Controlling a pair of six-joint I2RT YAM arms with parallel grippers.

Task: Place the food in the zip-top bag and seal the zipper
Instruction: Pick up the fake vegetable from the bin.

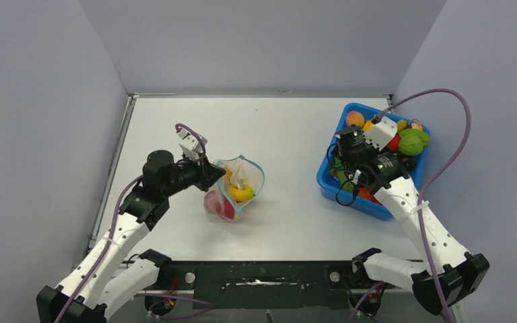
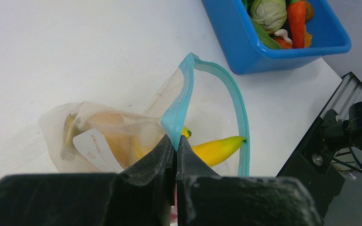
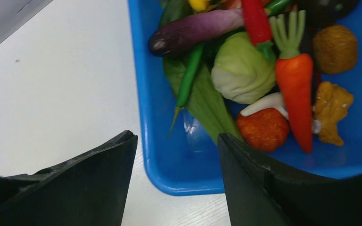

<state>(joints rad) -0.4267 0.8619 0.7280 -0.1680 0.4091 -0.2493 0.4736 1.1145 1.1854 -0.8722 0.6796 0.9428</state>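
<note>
The clear zip-top bag (image 1: 239,188) lies mid-table with its mouth held open. Inside it are a yellow banana (image 1: 244,194) and a red-pink fruit (image 1: 219,206). My left gripper (image 1: 214,173) is shut on the bag's light blue zipper (image 2: 176,113), pinching the near lip; the far lip arcs open (image 2: 239,117). The banana's tip shows in the left wrist view (image 2: 217,149). My right gripper (image 3: 176,141) is open and empty above the near-left corner of the blue bin (image 1: 330,182), which holds more toy food: carrot (image 3: 296,89), cabbage (image 3: 242,70), eggplant (image 3: 193,30).
The blue bin (image 3: 155,117) sits at the table's right, close to the right wall. Walls enclose the back and both sides. A black rail runs along the near table edge (image 1: 262,276).
</note>
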